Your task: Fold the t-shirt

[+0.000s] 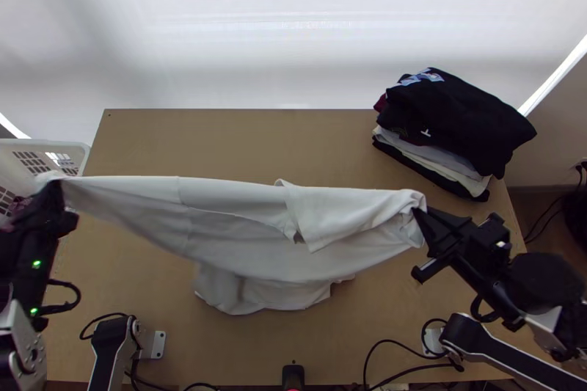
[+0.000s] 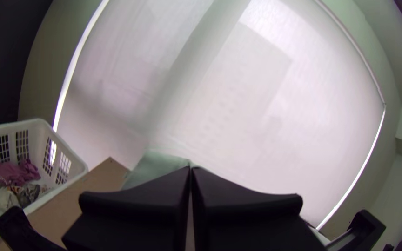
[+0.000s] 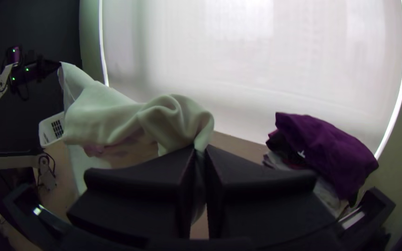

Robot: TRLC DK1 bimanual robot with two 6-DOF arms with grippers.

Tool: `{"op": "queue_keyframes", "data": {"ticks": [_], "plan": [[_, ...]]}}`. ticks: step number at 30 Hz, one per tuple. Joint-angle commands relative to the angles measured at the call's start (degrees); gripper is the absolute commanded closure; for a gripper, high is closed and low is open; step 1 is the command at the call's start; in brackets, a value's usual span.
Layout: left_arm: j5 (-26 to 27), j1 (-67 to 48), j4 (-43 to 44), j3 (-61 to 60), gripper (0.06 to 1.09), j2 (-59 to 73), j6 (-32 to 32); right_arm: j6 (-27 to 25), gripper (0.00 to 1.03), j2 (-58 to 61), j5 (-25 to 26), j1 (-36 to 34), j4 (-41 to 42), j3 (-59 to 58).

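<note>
Jaws of my left gripper [image 1: 53, 183]: pressed together at the tips, pinching one raised end of the cloth
Jaws of my right gripper [image 1: 420, 216]: closed in tight, with bunched fabric squeezed between them at the other end
Plain white cotton-looking t-shirt [image 1: 249, 244]: drawn out in the air between my two grippers, sagging in the middle, a loose flap folded over near my right one, its lower part hanging nearer the desk's near side
Light wooden desk [image 1: 147, 141]: beneath the shirt
Stack of folded garments, black on top [image 1: 455, 119]: at the far right corner
White slatted plastic basket [image 1: 59, 144]: beside the desk's left edge, crumpled purple cloth [image 2: 12, 172] inside
</note>
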Motion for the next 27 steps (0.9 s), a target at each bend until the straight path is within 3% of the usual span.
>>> {"op": "queue_keyframes", "data": {"ticks": [1,7,13,16,21,27], "plan": [[-0.6,-0.3,4.3,-7.1,1.05,1.1,0.1,3.3,1.00,-2.7,1.8,-2.0,1.6,-5.7],[-3.5,-7.7,14.6,-11.4,1.05,13.4,0.0,3.9,1.00,-2.8,-0.7,-7.2,8.1,-13.1],[-6.0,-17.6,23.5,-5.7,1.05,33.5,-0.3,5.1,1.00,6.5,-16.8,-27.5,15.0,-14.0],[-8.7,-22.7,24.5,0.7,1.05,45.3,-0.2,4.9,1.00,11.6,-21.2,-35.5,18.6,-13.3],[-11.5,-30.9,27.3,11.4,1.05,60.1,0.1,4.3,1.00,20.0,-25.2,-45.9,22.4,-11.6],[-12.5,-37.9,28.5,23.4,1.05,73.7,-0.2,3.0,1.00,26.1,-26.0,-53.9,27.6,-11.1]]}}
